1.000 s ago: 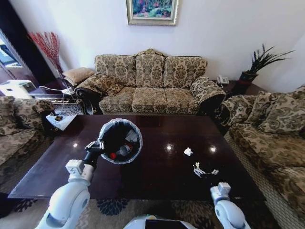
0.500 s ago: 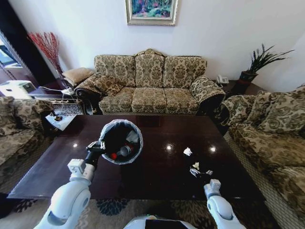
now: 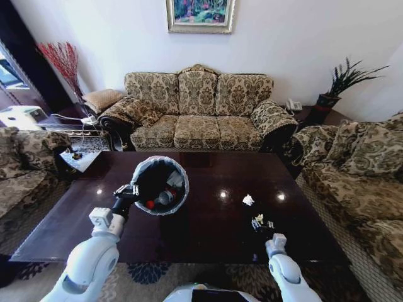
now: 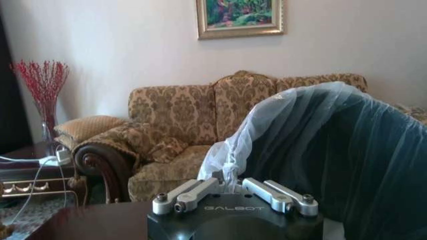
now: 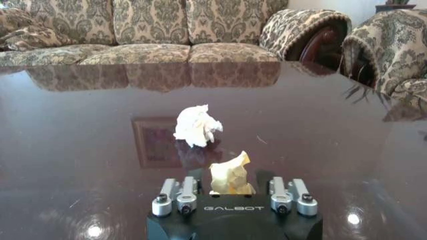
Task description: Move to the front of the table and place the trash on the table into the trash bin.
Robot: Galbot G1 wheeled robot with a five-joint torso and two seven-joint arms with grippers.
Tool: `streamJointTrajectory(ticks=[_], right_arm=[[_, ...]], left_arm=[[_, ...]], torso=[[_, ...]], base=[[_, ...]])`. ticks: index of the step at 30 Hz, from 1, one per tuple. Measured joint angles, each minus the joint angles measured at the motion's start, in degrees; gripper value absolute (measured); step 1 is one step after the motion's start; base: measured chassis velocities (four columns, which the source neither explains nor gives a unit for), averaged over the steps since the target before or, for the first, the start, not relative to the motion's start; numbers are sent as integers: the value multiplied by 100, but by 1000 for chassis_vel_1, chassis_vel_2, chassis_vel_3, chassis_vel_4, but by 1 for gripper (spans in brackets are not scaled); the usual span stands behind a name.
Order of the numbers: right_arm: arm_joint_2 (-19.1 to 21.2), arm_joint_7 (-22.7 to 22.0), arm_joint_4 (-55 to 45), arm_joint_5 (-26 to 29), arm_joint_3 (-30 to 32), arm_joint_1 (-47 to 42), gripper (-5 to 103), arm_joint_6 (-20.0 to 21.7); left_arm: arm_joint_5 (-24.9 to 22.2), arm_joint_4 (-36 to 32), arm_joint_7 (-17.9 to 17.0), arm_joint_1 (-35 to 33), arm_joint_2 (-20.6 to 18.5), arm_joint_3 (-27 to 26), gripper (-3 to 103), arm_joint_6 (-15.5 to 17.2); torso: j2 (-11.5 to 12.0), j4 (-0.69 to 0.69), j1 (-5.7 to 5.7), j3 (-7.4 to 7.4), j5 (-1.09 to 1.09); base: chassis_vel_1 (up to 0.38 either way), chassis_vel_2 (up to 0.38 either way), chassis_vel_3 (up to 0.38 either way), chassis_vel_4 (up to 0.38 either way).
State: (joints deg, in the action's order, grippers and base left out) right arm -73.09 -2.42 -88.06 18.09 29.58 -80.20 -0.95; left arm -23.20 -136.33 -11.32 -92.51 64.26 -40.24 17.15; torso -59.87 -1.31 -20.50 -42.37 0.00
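Observation:
My left gripper [image 3: 129,190] is shut on the rim of the trash bin [image 3: 142,170], holding it tilted above the left half of the dark glossy table [image 3: 208,236]. Its grey bag [image 4: 333,150] looms right beyond the left gripper's closed fingers [image 4: 200,189]. Inside lie a clear bottle [image 3: 165,198] with a red cap and other litter. My right gripper [image 3: 262,225] sits low over the table's right front, open, with a yellowish scrap [image 5: 230,174] standing between its jaws. A crumpled white paper wad [image 5: 197,126] lies just beyond it, apart from the scrap.
A patterned sofa [image 3: 198,116] stands behind the table, with armchairs on the right [image 3: 359,170] and the left [image 3: 25,163]. A small side table [image 3: 82,157] sits at the far left corner. Bare tabletop [image 5: 80,125] stretches between the bin and the scraps.
My right arm has moved forward and leftward, bringing its gripper over the scraps on the table. The left arm still holds the bin in the same place.

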Motion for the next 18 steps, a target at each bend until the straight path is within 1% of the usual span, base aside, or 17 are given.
streamJointTrajectory(ticks=[1, 3, 4, 6, 7, 10, 12, 14, 15, 18], right_arm=[[0, 0, 0, 0, 0, 0, 48, 0], [-2, -16, 2, -3, 2, -1, 37, -12], [-2, -18, 2, -3, 4, -1, 37, -14], [-2, -28, 2, -4, 11, -2, 26, -16], [-2, -28, 2, -4, 11, -2, 26, -16], [-2, -58, 2, -4, 14, 4, 10, -16], [-1, -65, 1, -4, 12, 8, 10, -16], [-1, -98, -26, -3, 1, 20, 0, -5], [4, -111, -56, 1, -5, 20, -2, 1], [26, -159, -182, 26, -4, 13, -2, 24]], left_arm=[[0, 0, 0, 0, 0, 0, 0, 0], [-12, 1, -1, 19, -19, 10, 0, 3], [-17, 2, -1, 27, -24, 11, 0, 4], [-66, 2, -12, 59, -54, 9, 0, 16], [-66, 2, -12, 59, -54, 9, 0, 16], [-114, 1, -24, 97, -95, -11, 0, 29], [-116, 2, -24, 100, -98, -13, 0, 29], [-122, -13, -26, 100, -101, -17, 0, 32], [-122, -26, -27, 97, -101, -17, 0, 33], [-122, -45, -28, 86, -99, -14, 0, 35]], torso=[[0, 0, 0, 0, 0], [0, 0, 0, 0, 0], [0, 0, 0, 0, 0], [0, 0, 0, 0, 0], [0, 0, 0, 0, 0], [0, 0, 0, 0, 0], [0, 0, 0, 0, 0], [0, 0, 0, 0, 0], [0, 0, 0, 0, 0], [0, 0, 0, 0, 1]], base=[[0, 0, 0, 0], [0, 0, 0, 0], [0, 0, 0, 0], [0, 0, 0, 0], [0, 0, 0, 0], [0, 0, 0, 0], [0, 0, 0, 0], [0, 0, 0, 0], [0, 0, 0, 0], [0, 0, 0, 0]])
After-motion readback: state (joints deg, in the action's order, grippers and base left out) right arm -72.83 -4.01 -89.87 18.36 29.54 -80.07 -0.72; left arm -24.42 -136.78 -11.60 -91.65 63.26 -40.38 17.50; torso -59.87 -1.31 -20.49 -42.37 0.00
